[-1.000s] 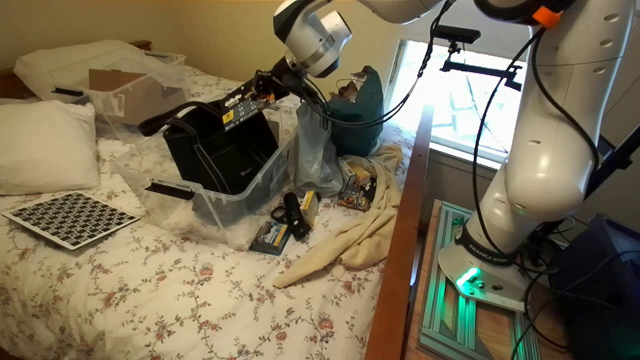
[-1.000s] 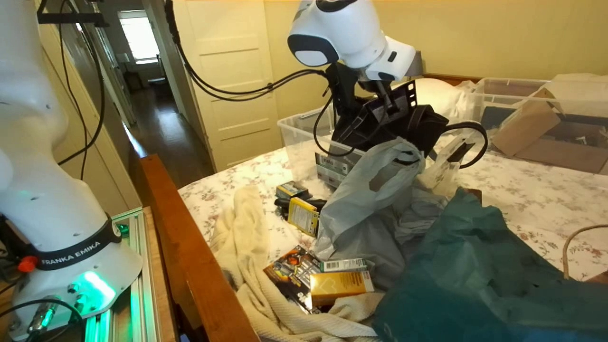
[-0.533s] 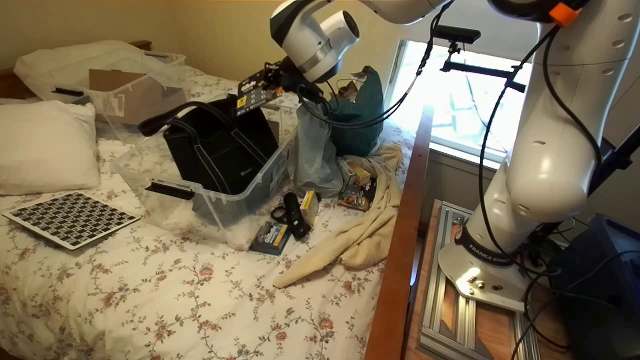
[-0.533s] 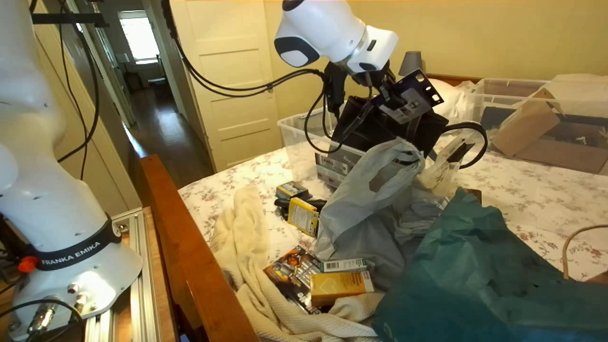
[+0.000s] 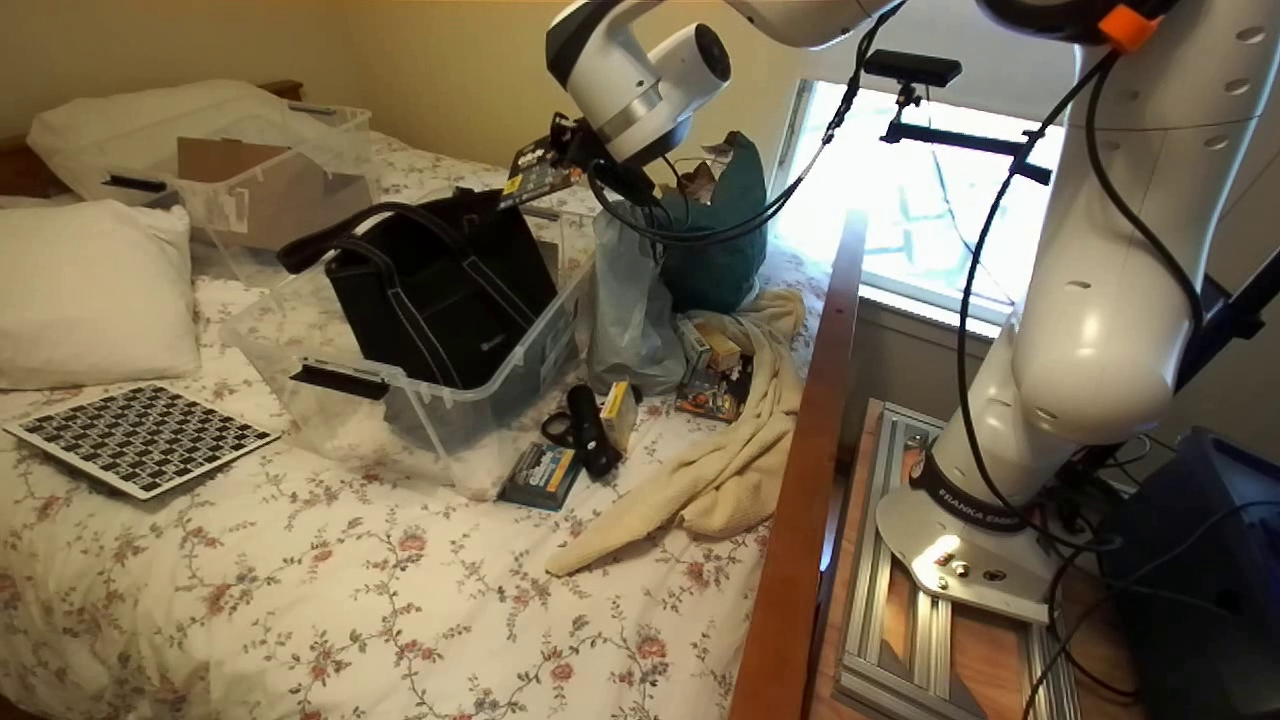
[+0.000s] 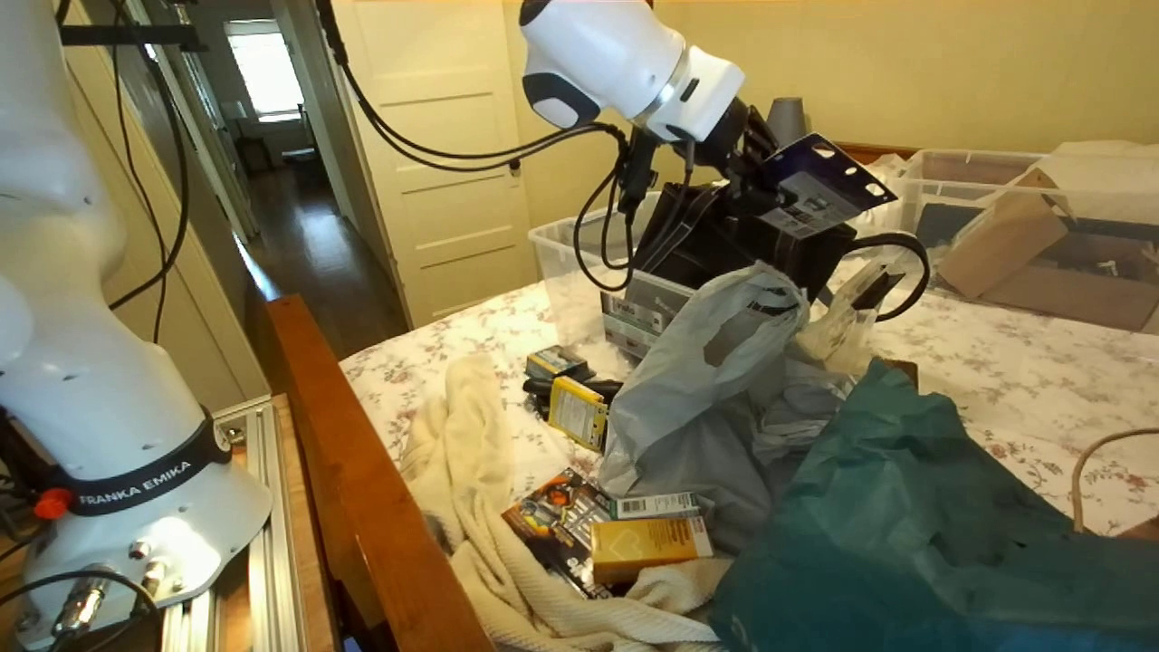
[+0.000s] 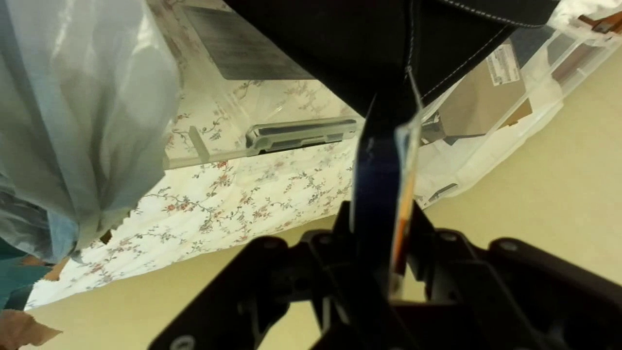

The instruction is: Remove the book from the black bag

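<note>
The gripper (image 7: 381, 223) pinches a thin, printed card pack (image 5: 540, 172) (the task's "book"), tilted at the top edge of the stitched black bag (image 5: 470, 310); whether they touch, I cannot tell. Of two clear, boxy plastic bins (image 5: 420, 430) on floral bedding (image 5: 300, 610), one holds that bag, just beside one crumpled grey sack (image 6: 688, 398).

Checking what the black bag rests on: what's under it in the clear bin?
In an exterior view, printed grey packaging shows through the wall of the clear bin, below the black bag. What touches the bag's underside is covered, so its support is unclear.
</note>
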`<action>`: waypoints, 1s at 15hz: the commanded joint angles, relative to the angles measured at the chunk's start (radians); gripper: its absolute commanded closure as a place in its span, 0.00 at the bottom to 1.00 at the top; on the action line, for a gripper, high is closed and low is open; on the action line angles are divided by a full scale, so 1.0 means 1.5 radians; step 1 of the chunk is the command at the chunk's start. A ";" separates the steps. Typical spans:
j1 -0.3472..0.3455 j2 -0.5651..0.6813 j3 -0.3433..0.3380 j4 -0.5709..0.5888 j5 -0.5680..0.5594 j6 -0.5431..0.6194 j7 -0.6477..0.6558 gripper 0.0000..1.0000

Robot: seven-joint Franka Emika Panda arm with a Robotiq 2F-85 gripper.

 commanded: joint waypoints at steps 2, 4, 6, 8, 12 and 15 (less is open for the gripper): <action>-0.001 0.000 0.000 0.000 0.000 0.000 0.003 0.73; -0.001 0.000 0.000 0.000 0.001 0.000 0.004 0.73; -0.001 0.007 -0.004 0.011 0.017 0.023 0.024 0.93; -0.009 0.008 -0.007 0.023 0.039 0.034 0.065 0.93; 0.005 0.027 -0.067 0.016 -0.057 0.040 0.289 0.93; 0.002 0.051 -0.088 0.027 -0.056 0.056 0.381 0.93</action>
